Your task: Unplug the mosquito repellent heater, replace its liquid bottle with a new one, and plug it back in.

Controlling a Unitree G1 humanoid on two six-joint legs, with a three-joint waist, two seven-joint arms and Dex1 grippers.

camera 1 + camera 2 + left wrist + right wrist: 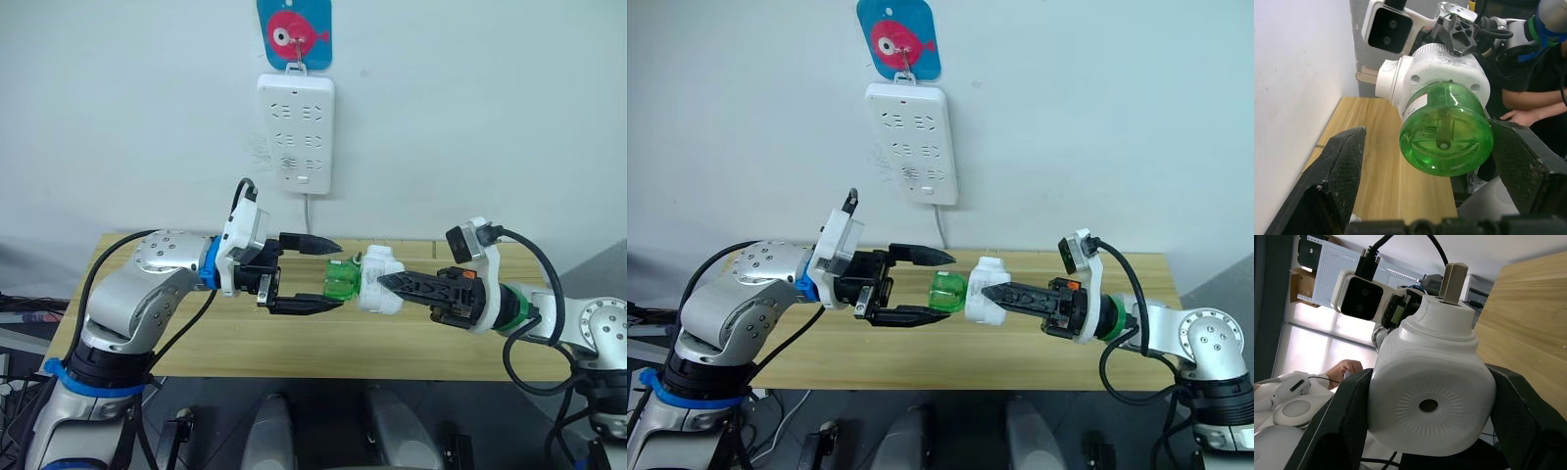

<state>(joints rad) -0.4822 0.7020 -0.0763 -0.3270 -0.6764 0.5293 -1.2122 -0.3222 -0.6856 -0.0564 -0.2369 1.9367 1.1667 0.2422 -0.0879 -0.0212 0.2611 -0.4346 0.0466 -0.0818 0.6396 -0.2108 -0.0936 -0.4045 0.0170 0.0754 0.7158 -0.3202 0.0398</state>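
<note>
So the heater (380,281) is off the wall and up in the air over the wooden table (294,343), well below the white power strip (295,133) hanging on the wall. The right gripper (387,283) has it pinched between both black fingers, one on each side of the white body, and the wrist view shows the round hole in its top facing that camera with the metal prongs (1452,282) sticking out one side. The green bottle (343,279) is screwed into the heater's other end and points sideways toward the left gripper (331,275). That gripper is spread wide, its fingers (1337,171) sitting on either side of the bottle with daylight on one side only; it's around the bottle but not touching it. From the left wrist you look straight at the bottle's round bottom. A person's hand (1520,116) rests in the background behind the heater.
</note>
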